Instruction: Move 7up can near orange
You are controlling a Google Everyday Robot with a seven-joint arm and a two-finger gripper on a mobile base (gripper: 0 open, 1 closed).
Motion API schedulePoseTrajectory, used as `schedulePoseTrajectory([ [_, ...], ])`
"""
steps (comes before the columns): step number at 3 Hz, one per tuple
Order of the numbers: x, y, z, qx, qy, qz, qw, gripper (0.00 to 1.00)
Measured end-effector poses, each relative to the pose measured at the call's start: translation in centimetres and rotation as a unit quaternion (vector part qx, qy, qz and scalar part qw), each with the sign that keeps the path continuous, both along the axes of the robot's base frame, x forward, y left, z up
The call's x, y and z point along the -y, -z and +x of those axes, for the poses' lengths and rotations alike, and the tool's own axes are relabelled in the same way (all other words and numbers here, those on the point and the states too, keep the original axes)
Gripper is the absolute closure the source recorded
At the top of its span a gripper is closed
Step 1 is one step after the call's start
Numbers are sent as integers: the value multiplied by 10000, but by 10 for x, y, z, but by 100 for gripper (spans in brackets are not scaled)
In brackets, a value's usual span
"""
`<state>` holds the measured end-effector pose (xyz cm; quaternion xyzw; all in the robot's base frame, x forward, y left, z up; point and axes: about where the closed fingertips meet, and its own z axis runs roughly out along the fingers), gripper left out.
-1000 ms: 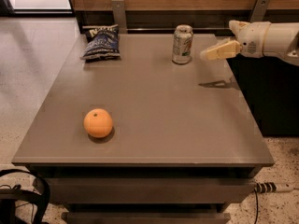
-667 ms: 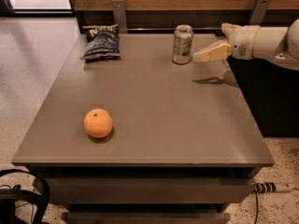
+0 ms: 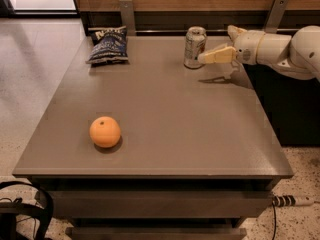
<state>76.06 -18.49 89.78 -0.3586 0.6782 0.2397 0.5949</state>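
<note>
One second brings the gripper [image 3: 216, 45] leftward beside the 7up can [image 3: 194, 46], jaws open, nothing held; orange [image 3: 105, 131] lies well apart

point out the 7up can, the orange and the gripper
7up can [image 3: 194, 46]: camera view, its side label
orange [image 3: 105, 132]: camera view, fruit's centre
gripper [image 3: 216, 45]: camera view, just right of the can, midway between fingertips

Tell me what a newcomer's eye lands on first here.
The bright orange stands out first, alone at the front left of the grey table. Next is the white arm at the back right, its open gripper right beside the upright 7up can; whether they touch cannot be told. A dark blue crisp bag lies at the back left.
</note>
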Motion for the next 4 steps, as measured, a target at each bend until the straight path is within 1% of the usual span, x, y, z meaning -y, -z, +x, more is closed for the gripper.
schedulePoseTrajectory([
  [1,-9,0,9,65,-76,180,9998,0],
  [2,-17,6,14,31,-154,284,9995,0],
  [3,-26,10,17,15,-212,355,9991,12],
  [4,-29,11,16,57,-179,392,9991,36],
])
